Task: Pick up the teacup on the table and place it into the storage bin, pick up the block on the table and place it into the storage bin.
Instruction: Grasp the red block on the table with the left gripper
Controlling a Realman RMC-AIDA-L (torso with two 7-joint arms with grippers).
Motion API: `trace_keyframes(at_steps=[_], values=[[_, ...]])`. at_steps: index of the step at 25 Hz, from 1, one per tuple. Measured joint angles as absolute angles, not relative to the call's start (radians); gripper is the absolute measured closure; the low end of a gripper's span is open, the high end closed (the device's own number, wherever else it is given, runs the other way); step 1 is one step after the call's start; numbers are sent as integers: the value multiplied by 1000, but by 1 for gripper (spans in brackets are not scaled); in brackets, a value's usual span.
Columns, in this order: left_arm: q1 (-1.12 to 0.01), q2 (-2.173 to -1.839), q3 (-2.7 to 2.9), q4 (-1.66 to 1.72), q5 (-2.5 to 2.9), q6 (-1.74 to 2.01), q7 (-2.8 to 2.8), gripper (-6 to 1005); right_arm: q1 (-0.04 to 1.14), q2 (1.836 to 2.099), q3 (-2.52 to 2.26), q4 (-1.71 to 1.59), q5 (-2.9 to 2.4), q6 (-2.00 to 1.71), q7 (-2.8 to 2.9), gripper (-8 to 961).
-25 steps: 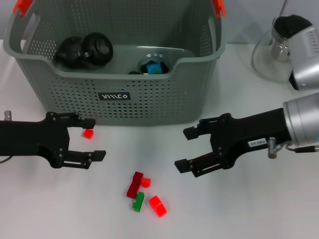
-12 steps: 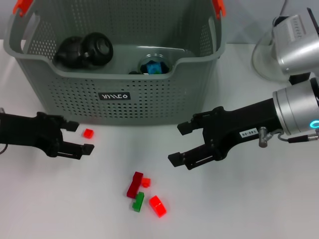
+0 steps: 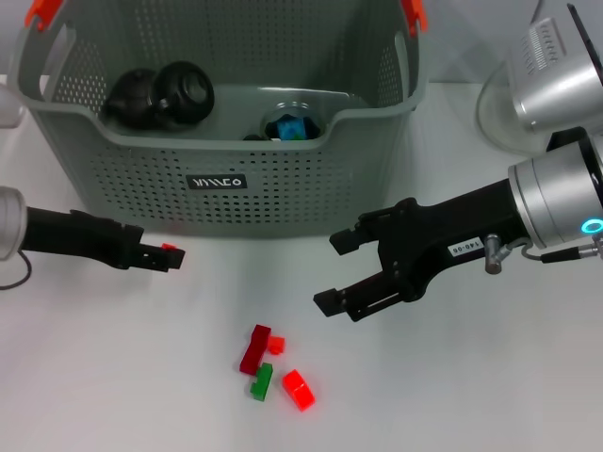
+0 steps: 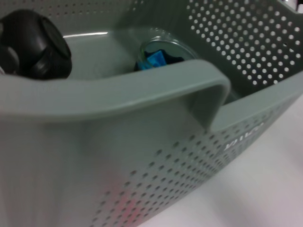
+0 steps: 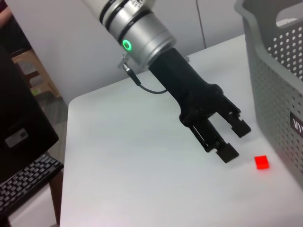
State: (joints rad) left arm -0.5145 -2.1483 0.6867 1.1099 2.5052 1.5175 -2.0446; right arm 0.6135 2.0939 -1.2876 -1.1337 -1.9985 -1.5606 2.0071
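- Left gripper [image 3: 168,254]: jaws apart, low on the desk [image 3: 471,395], just short of a small red block [image 3: 170,248] in front of the bin [image 3: 217,184].
- Block: light, rigid, smooth; pinch its flat opposite sides.
- Right gripper [image 3: 339,268]: jaws apart, empty, hovering beside the loose block pile [image 3: 273,367].
- Teacup [image 3: 292,118] appears already in the bin.

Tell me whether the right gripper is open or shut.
Open: the right gripper hovers over the table with its two fingers clearly apart, holding nothing.
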Motion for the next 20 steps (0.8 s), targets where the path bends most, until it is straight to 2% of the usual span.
trace_keyframes(at_steps=[8,20], values=[[-496,-2164,738,1109,2514,1459,-2132,162,623,2088,-1290,-1145,-2011,-1573,2004,36],[-478,-2170,876,1100,2535,1328,-2210,162,630,2091,-1286,-1146,-2037,-1591,1996,37]])
